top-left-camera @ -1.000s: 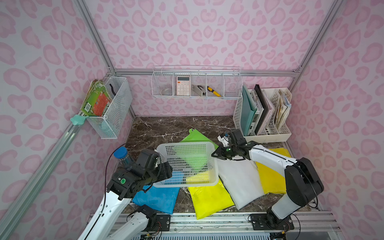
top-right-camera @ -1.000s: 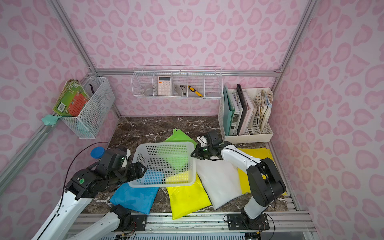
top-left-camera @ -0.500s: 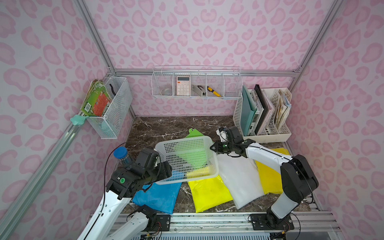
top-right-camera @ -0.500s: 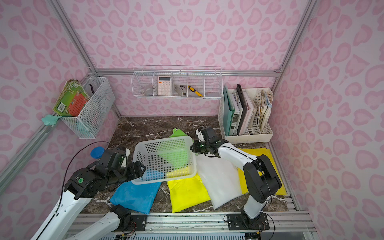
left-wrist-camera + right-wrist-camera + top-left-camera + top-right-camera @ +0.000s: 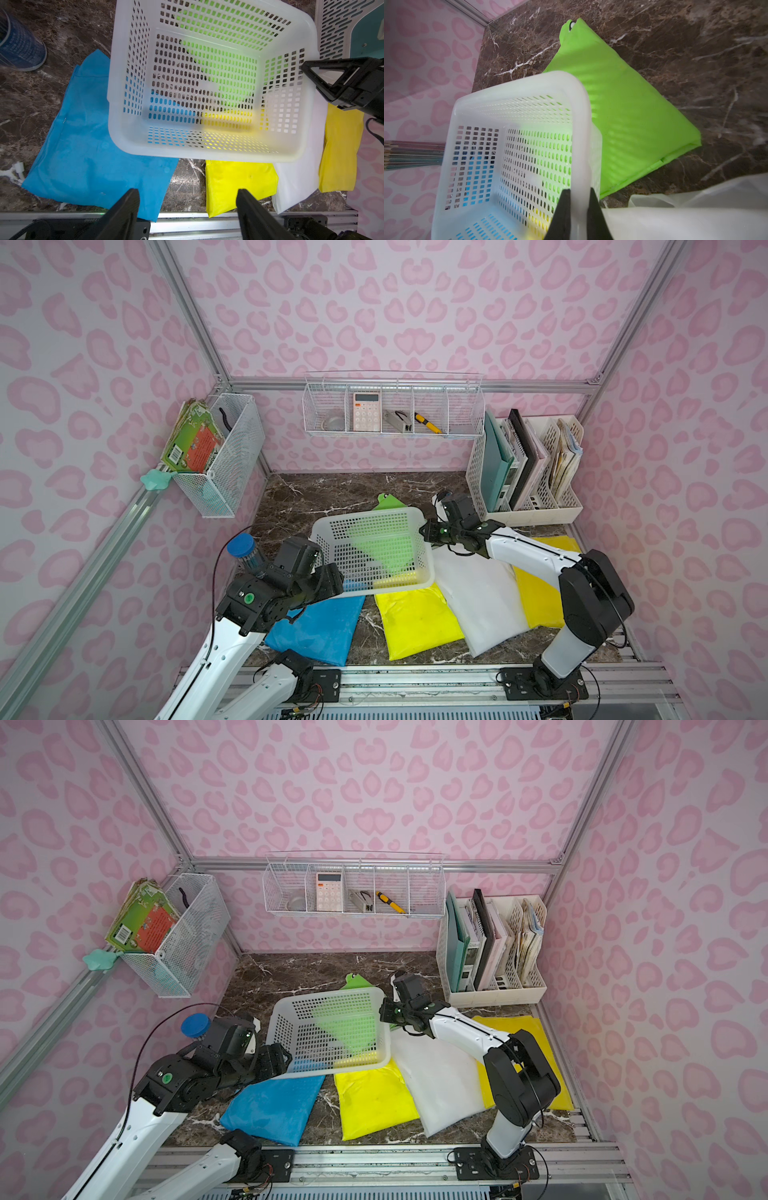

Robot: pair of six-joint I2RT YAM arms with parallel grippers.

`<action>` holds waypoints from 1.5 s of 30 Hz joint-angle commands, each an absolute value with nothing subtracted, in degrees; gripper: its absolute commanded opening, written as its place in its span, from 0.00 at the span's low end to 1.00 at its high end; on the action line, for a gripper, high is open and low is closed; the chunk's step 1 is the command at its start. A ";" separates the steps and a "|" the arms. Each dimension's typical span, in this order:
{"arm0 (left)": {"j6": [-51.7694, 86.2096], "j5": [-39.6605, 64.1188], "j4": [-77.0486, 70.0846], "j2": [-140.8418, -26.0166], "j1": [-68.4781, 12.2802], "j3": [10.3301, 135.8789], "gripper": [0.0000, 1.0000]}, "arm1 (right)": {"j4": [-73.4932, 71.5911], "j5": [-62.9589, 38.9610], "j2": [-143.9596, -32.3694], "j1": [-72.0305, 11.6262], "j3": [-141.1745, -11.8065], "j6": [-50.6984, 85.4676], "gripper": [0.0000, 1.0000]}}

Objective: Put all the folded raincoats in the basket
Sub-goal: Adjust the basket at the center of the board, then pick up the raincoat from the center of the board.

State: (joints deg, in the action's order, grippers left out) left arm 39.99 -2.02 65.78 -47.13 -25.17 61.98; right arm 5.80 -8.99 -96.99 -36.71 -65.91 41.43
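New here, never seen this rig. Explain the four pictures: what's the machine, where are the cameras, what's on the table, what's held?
Two robot arms stand on a rail at the front edge of the table, each ending in a two-finger gripper. Two pictures look down from one overhead stereo camera; two come from cameras on the wrists. On it lie, folded, a blue raincoat, a yellow raincoat, a white raincoat, a second yellow raincoat and a green raincoat, plus a pencil jar. The right gripper is shut on the rim of the empty white basket, holding it tilted over them. The left gripper is open, holding nothing.
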 commanded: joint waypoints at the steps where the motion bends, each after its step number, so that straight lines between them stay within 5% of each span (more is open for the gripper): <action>1: 39.96 -2.20 64.97 -47.29 -25.05 61.70 0.78 | 2.28 2.00 -96.34 -37.74 -65.05 41.40 0.00; 9: 39.97 -1.15 64.47 -48.25 -24.96 62.03 0.78 | 1.77 -0.72 -96.64 -38.09 -66.11 40.86 0.04; 13: 39.86 -0.24 64.75 -48.08 -24.93 63.03 0.79 | 5.32 -3.93 -94.50 -37.00 -66.42 38.85 0.48; 16: 39.99 1.82 64.43 -48.12 -24.96 64.10 0.79 | 10.26 -5.53 -90.82 -35.34 -66.94 36.77 0.60; 25: 38.43 16.50 59.35 -52.01 -25.14 67.50 0.75 | 24.85 -13.29 -72.17 -24.26 -59.00 36.59 0.60; 31: 35.64 19.36 58.23 -57.83 -27.41 73.11 0.74 | 33.43 -9.84 -59.08 -23.19 -48.22 39.62 0.56; 45: 23.03 28.57 65.38 -94.05 -31.52 108.31 0.71 | 41.21 -6.48 -37.84 -25.59 -29.67 57.68 0.45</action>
